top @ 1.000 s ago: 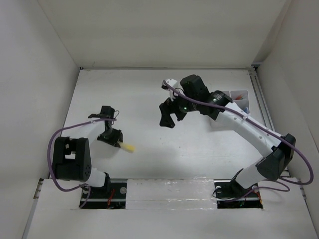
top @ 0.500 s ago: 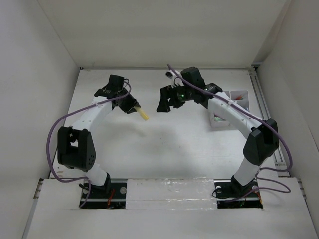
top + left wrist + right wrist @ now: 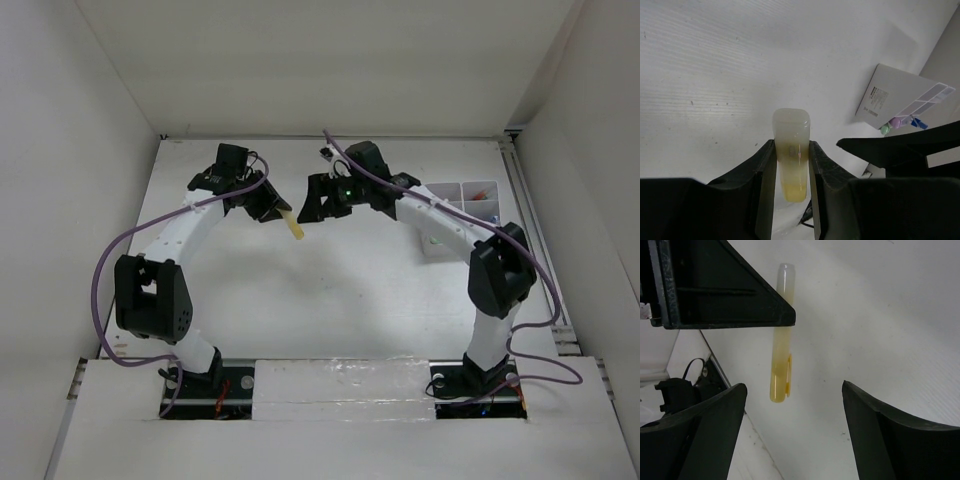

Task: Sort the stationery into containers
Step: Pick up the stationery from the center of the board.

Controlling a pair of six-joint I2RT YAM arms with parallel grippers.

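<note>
**Supervisor:** What were your grippers doing at that point?

**Operator:** My left gripper (image 3: 791, 150) was clamped on the yellow marker (image 3: 791, 145), pinching it near its pale cap end so the coloured end stuck out past the fingertips. My right gripper (image 3: 312, 203) had its jaws spread wide with nothing in them, facing the marker's free end. From the top view I couldn't tell whether it was touching.

**Supervisor:** And where was that relative to the divided box (image 3: 447, 187)?

**Operator:** Well away from it, on the left arm's side, held up off the table (image 3: 330, 300). The right arm stretched from beside the box out towards the marker.

**Supervisor:** So which step was that?

**Operator:** I judged it a handover, since the box sat on the right arm's side. The next move called for lining the open jaws up around the coloured end and closing on it. Only then should the left grip let go, and after that I'd carry the marker to a compartment.

**Supervisor:** Anything about the object to mind?

**Operator:** It was a slim, smooth plastic stick with a translucent body, yellow at one end and a rounded, cloudy cap at the other. I expected it to be slippery and likely to twist if gripped off-centre. The box was thin, white plastic, square and partitioned, with small coloured items already inside.
</note>
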